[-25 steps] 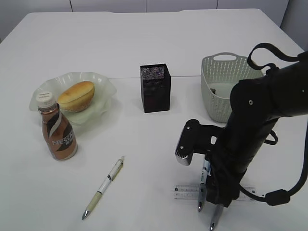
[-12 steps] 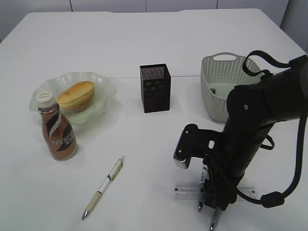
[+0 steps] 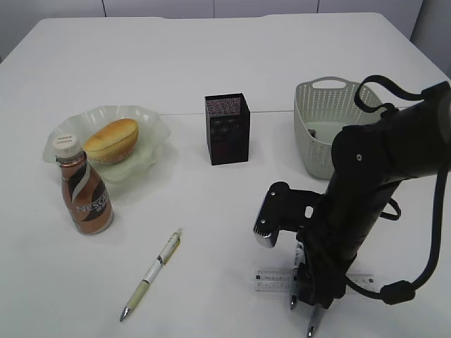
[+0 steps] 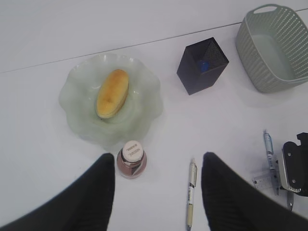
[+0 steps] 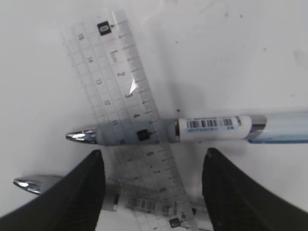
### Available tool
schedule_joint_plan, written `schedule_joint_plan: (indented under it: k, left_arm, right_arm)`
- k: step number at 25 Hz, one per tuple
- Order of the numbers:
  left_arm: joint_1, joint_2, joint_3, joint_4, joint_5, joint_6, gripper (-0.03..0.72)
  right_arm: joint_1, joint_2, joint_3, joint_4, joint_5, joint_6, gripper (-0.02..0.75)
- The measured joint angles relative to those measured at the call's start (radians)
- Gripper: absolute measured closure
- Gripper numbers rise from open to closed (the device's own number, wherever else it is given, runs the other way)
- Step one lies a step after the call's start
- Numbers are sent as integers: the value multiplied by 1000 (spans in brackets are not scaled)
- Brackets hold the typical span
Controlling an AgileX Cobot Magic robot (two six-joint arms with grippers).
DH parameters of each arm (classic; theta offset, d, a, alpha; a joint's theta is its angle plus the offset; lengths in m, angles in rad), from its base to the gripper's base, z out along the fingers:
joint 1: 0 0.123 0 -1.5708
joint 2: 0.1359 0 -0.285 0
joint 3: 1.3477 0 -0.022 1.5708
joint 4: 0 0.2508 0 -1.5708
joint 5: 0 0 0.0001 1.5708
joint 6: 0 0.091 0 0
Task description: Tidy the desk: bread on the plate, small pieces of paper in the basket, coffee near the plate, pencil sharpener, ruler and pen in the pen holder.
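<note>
Tabletop point(image 3: 211, 63), white with a thin seam, carries everything. Right arm point(image 3: 366, 204) bends down at the near right, its hand point(image 5: 151, 192) spread wide just above the ruler point(image 5: 130, 120), fingers either side and holding nothing. Basket point(image 3: 324, 127) sits behind that arm. Plate point(image 3: 151, 127), wavy and pale green, lies at far left with the bread point(image 3: 111, 139) on it; the coffee point(image 3: 84, 193) stands upright just in front of the plate. Pen holder point(image 3: 227, 129) stands mid-table, something blue inside it. Left hand point(image 4: 156, 192) hangs high over the near left, fingers wide apart and empty. Ruler lies flat across two pens point(image 5: 211, 127), both under the clear plastic. A third pen point(image 3: 151, 273) lies alone near the coffee
</note>
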State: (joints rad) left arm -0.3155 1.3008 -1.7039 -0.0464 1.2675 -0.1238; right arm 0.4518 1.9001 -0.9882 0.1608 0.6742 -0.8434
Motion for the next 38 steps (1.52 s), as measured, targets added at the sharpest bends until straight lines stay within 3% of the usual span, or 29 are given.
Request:
schedule_joint_plan:
  k: [22,29,38]
  left_arm:
    - [0,0,0,0,0,0,272]
    - [0,0,0,0,0,0,272]
    - [0,0,0,0,0,0,272]
  right_arm:
    - [0,0,0,13,0,-2,243]
    - [0,8,0,15,0,-2,439]
    - [0,8,-4,19,11,-2,459]
